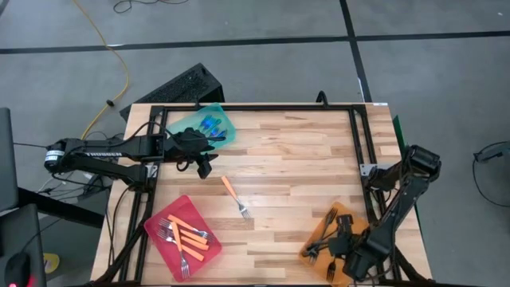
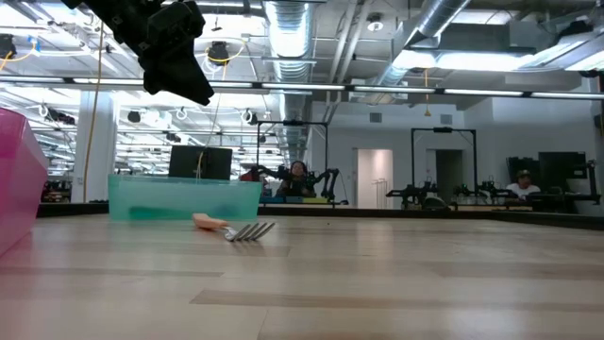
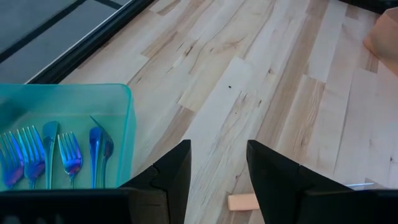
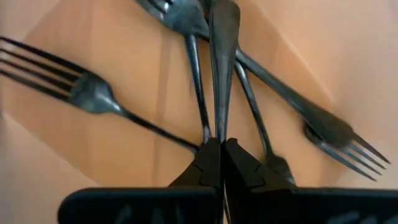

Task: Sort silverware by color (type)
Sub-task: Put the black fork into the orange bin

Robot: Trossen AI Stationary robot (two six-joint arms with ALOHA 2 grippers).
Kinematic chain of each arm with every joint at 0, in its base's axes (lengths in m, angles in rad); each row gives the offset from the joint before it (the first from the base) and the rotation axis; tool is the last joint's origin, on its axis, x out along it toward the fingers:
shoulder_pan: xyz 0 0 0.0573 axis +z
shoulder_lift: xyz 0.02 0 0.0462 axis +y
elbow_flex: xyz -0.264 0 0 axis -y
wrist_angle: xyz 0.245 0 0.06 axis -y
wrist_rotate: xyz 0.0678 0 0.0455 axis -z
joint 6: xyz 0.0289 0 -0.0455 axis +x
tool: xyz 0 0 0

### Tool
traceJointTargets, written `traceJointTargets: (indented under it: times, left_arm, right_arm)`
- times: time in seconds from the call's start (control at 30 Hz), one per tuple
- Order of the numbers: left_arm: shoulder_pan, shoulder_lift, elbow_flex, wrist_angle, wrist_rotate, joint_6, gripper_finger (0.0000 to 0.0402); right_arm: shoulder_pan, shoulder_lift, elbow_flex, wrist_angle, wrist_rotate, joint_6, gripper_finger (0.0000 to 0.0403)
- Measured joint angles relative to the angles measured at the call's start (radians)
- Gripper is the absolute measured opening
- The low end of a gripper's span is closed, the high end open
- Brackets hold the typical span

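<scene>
Lying loose mid-tabletop [image 1: 303, 159], one slim orange-handled fork with metal tines [image 1: 234, 196], handle toward the nearer left pincer [image 1: 202, 166] (empty, jaws part open, beside the teal translucent tray [image 1: 229, 131]), tines away; right pincer [image 4: 222, 163] pinched shut on a black fork [image 4: 222, 56] over the orange tray [image 1: 338, 210].

right gripper [image 4: 217, 158] — fingers pressed together | black forks [image 4: 93, 93] — crossed in orange tray [image 4: 74, 162]
</scene>
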Motion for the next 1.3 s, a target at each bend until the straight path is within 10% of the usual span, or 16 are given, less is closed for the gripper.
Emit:
traceJointTargets:
  times: [0.87, 1.3]
  left_arm:
    - [0.0, 0.0, 0.0, 0.0, 0.0, 0.008, 0.0139]
    - [0.0, 0.0, 0.0, 0.0, 0.0, 0.008, 0.0139]
  right_arm:
    - [-0.019, 0.031, -0.059, 0.129, -0.005, -0.032, 0.005]
    - [-0.045, 0.031, -0.061, 0.132, -0.013, 0.01, 0.0148]
